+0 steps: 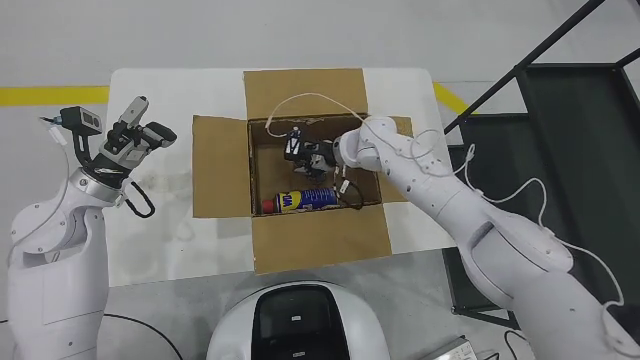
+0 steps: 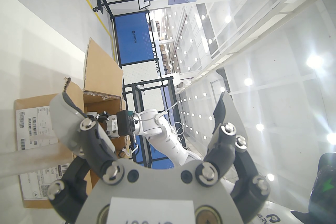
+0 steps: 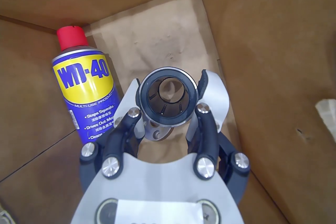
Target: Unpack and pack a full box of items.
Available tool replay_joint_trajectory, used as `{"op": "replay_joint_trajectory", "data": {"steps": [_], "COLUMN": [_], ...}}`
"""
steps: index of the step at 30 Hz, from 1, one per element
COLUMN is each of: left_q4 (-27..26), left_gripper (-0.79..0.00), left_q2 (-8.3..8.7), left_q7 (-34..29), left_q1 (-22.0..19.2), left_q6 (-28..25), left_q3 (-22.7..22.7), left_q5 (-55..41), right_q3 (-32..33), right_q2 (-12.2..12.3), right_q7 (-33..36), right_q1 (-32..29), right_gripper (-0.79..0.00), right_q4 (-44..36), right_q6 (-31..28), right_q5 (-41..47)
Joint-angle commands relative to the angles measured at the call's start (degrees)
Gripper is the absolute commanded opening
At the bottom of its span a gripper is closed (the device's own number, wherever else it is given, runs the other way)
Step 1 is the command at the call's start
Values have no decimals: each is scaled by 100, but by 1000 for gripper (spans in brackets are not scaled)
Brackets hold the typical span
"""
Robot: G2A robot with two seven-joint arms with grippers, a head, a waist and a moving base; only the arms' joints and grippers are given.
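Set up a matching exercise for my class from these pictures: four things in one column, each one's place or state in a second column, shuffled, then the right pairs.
Things
1. spray can
2. metal sleeve
3. left end effector
4. cardboard box

Place or state
A. flaps spread open on the table
B. clamped in the right end effector
C. open and empty, outside the box
D. lying on its side on the box floor

Pairs: 1-D, 2-B, 3-C, 4-A
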Motion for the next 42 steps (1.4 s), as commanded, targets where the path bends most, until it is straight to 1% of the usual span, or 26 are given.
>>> {"op": "replay_joint_trajectory", "data": {"steps": [1,4,5,6,7,15,18,20,23,27,29,32,35,39,42], "left_q4": [0,0,0,0,0,0,0,0,0,0,0,0,0,0,0], "left_gripper": [0,0,0,0,0,0,0,0,0,0,0,0,0,0,0], "left_q2": [0,0,0,0,0,0,0,0,0,0,0,0,0,0,0], "left_q7": [0,0,0,0,0,0,0,0,0,0,0,0,0,0,0], "left_q1": [0,0,0,0,0,0,0,0,0,0,0,0,0,0,0], "left_q6": [0,0,0,0,0,0,0,0,0,0,0,0,0,0,0], "left_q3": [0,0,0,0,0,0,0,0,0,0,0,0,0,0,0], "left_q5": [0,0,0,0,0,0,0,0,0,0,0,0,0,0,0], "right_q3": [-56,-147,-176,-195,-214,-258,-183,-101,127,623,963,1503,2046,2644,2682], "right_q2": [-74,-186,-223,-257,-289,-452,-424,-357,-187,165,376,680,933,1157,1169], "right_q7": [-30,-49,-49,-70,-94,-262,-484,-601,-802,-844,-800,-539,-315,-67,-57], "right_q1": [44,96,116,131,142,231,251,249,154,-183,-485,-1015,-1572,-2123,-2158], "right_gripper": [-785,-785,-625,-366,0,0,0,0,0,0,0,0,0,0,0], "right_q4": [169,394,459,519,575,854,754,586,157,-746,-1308,-2201,-2931,-3530,-3561], "right_q6": [-23,-53,-65,-70,-79,-219,-328,-416,-564,-717,-867,-1050,-1239,-1279,-1281], "right_q5": [-15,-60,-77,-83,-91,-168,-240,-341,-432,-552,-532,-498,-342,-108,-80]}}
